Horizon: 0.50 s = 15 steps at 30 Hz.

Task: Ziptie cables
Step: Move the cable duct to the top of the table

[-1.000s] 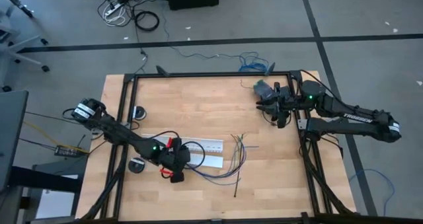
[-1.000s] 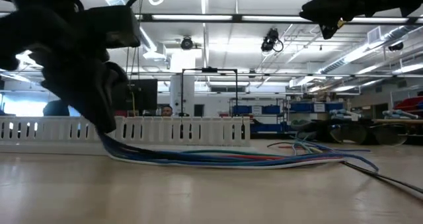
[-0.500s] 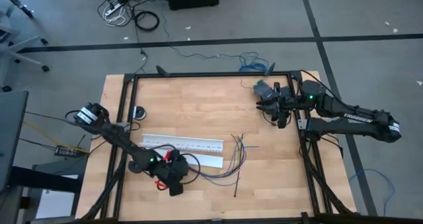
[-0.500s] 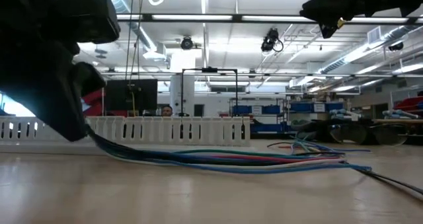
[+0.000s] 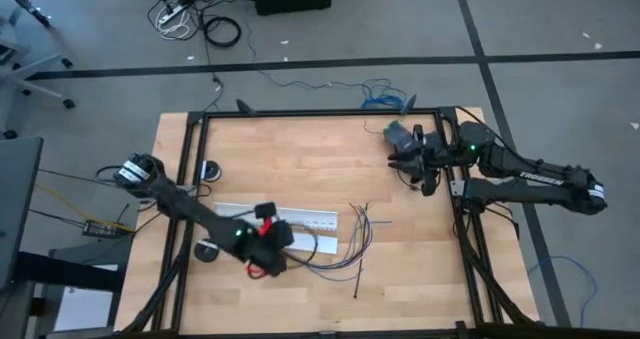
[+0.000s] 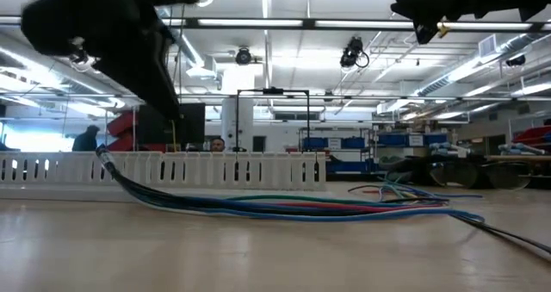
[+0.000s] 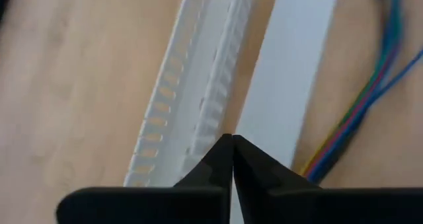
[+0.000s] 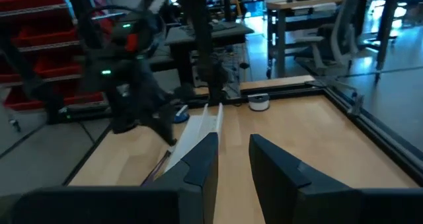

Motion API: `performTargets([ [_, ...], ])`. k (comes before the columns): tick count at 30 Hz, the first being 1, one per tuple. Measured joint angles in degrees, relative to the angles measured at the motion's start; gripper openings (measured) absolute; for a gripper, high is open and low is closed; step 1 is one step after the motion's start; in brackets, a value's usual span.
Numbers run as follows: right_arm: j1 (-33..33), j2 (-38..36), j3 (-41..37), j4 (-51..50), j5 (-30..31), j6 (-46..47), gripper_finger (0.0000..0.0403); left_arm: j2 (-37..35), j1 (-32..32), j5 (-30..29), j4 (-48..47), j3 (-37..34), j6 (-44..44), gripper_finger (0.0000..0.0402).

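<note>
The cables point(image 5: 345, 241), a bunch of thin coloured wires, lie on the wooden table, and their left end point(image 6: 103, 152) curves up off it. My left gripper point(image 7: 231, 143) is shut and hangs above that end point(image 6: 168, 102), over the white slotted channel point(image 7: 192, 105) and its flat lid point(image 7: 291, 78). Nothing shows between its fingertips. The ziptie point(image 5: 358, 282), a thin black strip, lies near the front edge, right of the cables. My right gripper point(image 8: 231, 151) waits open and level, high at the table's far right point(image 5: 405, 159).
The channel point(image 5: 285, 217) lies across the table's middle left. Black frame rails point(image 5: 320, 114) run round the table. Two round white things point(image 5: 210, 169) point(image 5: 206, 251) sit by the left rail. People show in the room behind point(image 6: 215, 143).
My left gripper has swung toward the near edge and back, then risen and tipped upward. The cables' left end has been drawn toward the table's left and now stands raised off the table; their right ends have stayed where they were.
</note>
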Motion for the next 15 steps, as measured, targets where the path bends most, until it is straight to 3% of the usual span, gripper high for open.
performTargets([
  [3,1.0,0.0,0.0,-0.1,0.0,-1.2,0.0096,0.0,3.7,4.6,-0.1,0.0,5.5,0.0037],
  [7,1.8,0.0,0.0,-0.3,0.0,-2.1,0.0110,0.0,7.2,5.2,-0.3,0.0,10.2,0.0081],
  [15,1.2,-1.2,0.0,-0.4,0.4,-4.6,0.0137,0.1,10.1,13.6,0.2,0.0,10.6,0.0132],
])
